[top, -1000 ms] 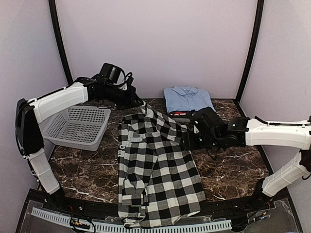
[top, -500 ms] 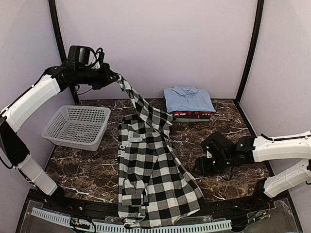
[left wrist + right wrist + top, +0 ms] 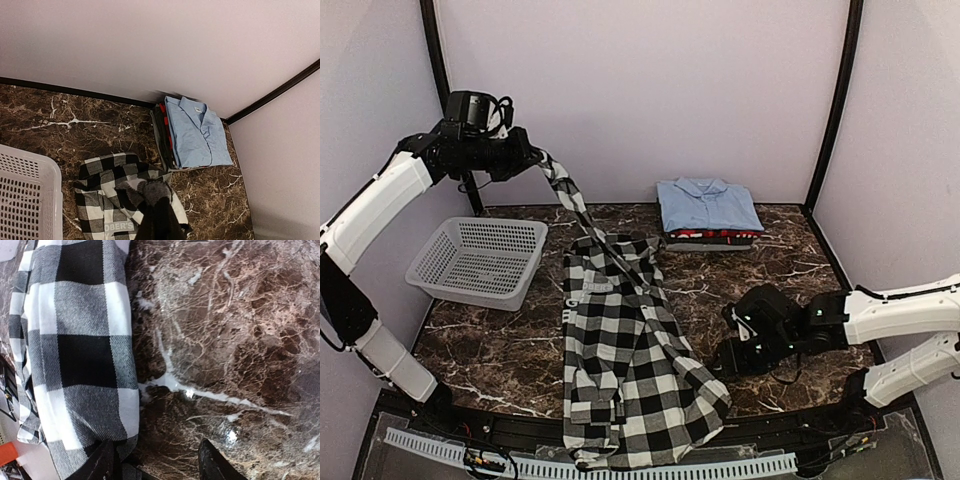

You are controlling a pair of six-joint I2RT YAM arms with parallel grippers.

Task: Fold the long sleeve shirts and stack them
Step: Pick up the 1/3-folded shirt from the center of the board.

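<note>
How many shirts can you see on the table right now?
3. A black-and-white check shirt is spread mid-table, one sleeve held up by the left tool. A light blue shirt lies folded at the back, with a red one beneath it. That stack may hide more.

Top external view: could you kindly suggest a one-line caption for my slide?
Left gripper holds the checked shirt up by a sleeve above the marble table; right gripper open at its edge.
</note>
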